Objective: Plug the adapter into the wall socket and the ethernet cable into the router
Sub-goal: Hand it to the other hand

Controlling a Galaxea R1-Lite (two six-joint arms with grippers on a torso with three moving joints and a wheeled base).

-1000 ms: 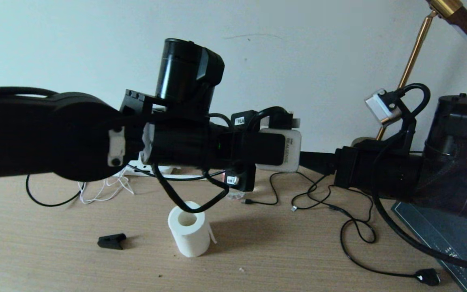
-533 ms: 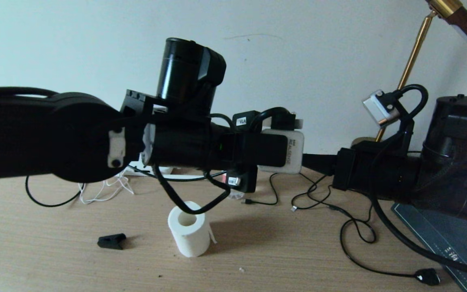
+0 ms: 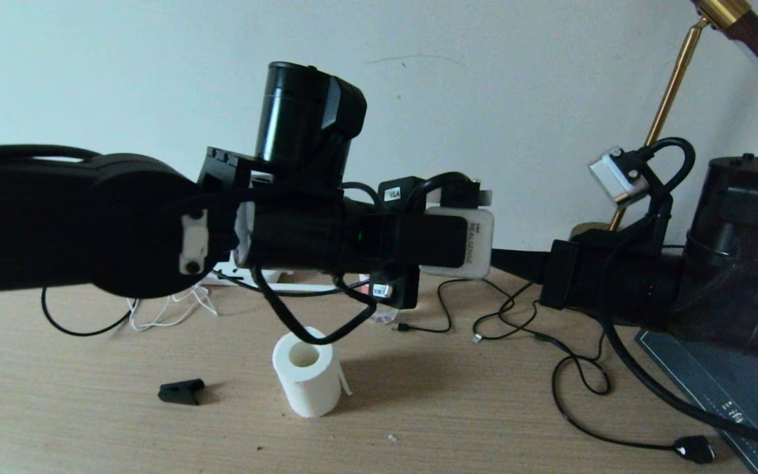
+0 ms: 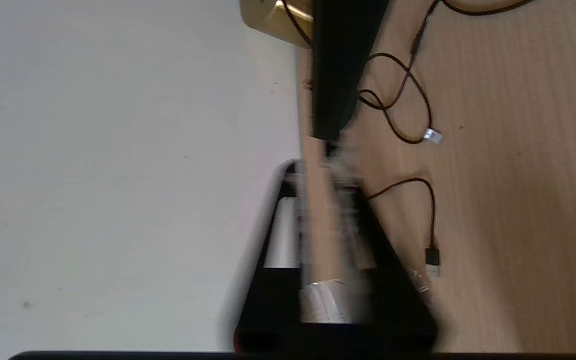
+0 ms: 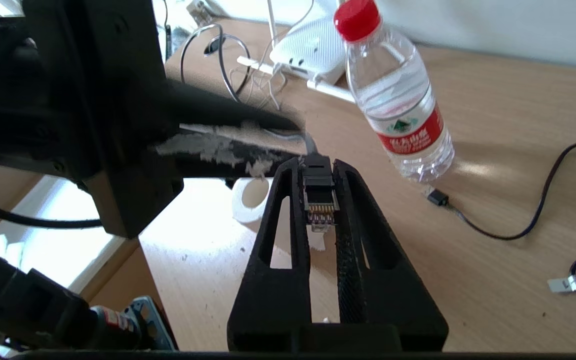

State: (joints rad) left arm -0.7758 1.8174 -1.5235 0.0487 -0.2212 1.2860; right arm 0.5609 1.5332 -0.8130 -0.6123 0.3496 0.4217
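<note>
plug: small clear connector (image 5: 320,200) on the end of the ethernet cable, gold contacts showing; I have it up in the air between both arms, over the desk (image 5: 493,240).
right gripper (image 5: 321,190): I see its jaws pinched on the plug body, contacts facing the camera.
left gripper (image 4: 328,200): comes in from the other side, tips at the plug's back end; blurred, I cannot tell whether it grips or not.
handling: I judge the plug light, hard, slick and small; the clip tab looks brittle. The cable behind it is limp and will drag and twist the plug.
hold: by the flat sides of the body, tab and contact end left free. I judge the present pinch about right.
router (image 5: 313,50): white, antennas out, far end of the desk near the wall; well apart from the plug.
adapter, socket: I see neither for sure.
bottle (image 5: 398,100): upright, red cap, between plug and router; I think it blocks the straight path.
roll (image 3: 306,372): white paper roll below the arms, low, likely clear.
loose cables (image 3: 576,375): black USB leads sprawled on the right; snag risk.
clip (image 3: 181,391): small black piece, left, out of the way.
</note>
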